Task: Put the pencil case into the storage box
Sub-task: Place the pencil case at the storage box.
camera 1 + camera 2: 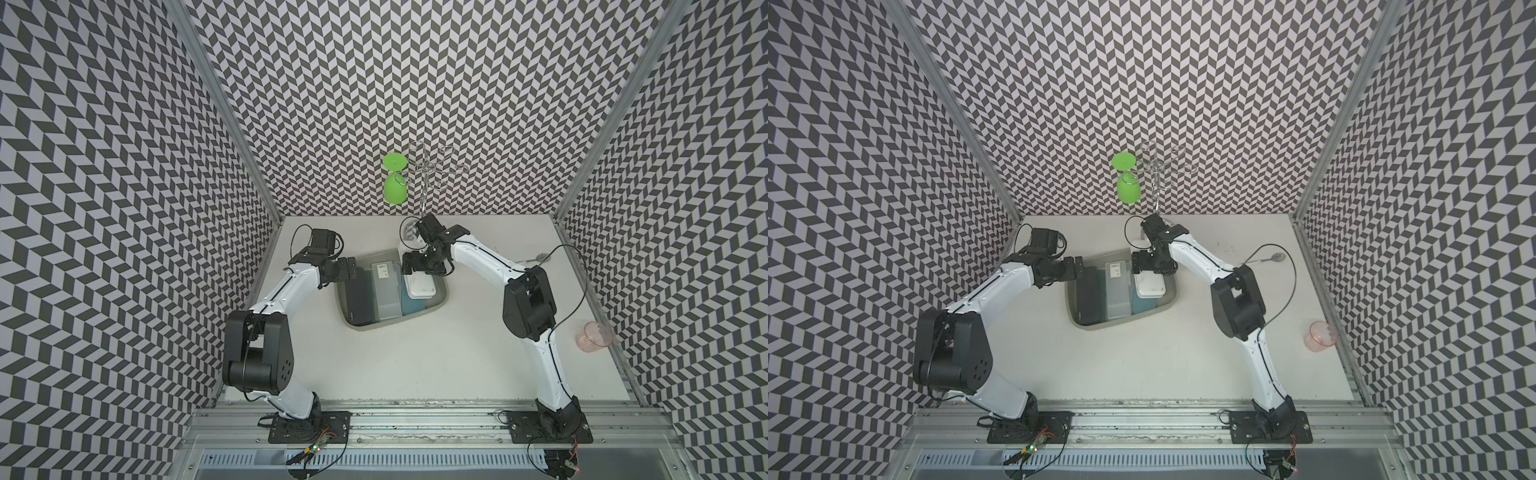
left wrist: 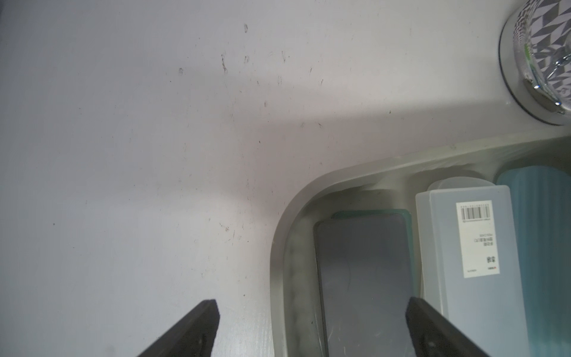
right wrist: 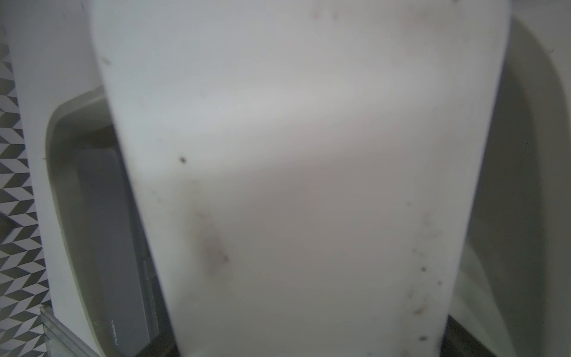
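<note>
The storage box (image 1: 434, 311) sits in the middle of the table (image 1: 415, 374). The right arm (image 1: 482, 259) stands up from the rail (image 1: 415, 409) at 5 o'clock and bends at its elbow near 3 o'clock. Its white forearm stretches toward 11 o'clock, and its wrist tips down over the box's 1 o'clock corner.

There the right gripper (image 1: 422, 272) is clamped on the white pencil case (image 1: 420, 289), with its jaws spread wide across it. The case's far end sticks out past the rim at 12 o'clock. I cannot tell if it rests on the blue-green case (image 1: 412, 306) under it.

The left arm (image 1: 286, 286) rises from 7 o'clock, bends near 9 o'clock and reaches to the box's 10 o'clock corner. The left gripper (image 1: 352, 270) is let go. Its fingers (image 2: 191, 327) are wide apart over the rim with nothing between them.

A black case (image 1: 360, 301) and a clear case (image 1: 384, 293) lie side by side in the box.
</note>
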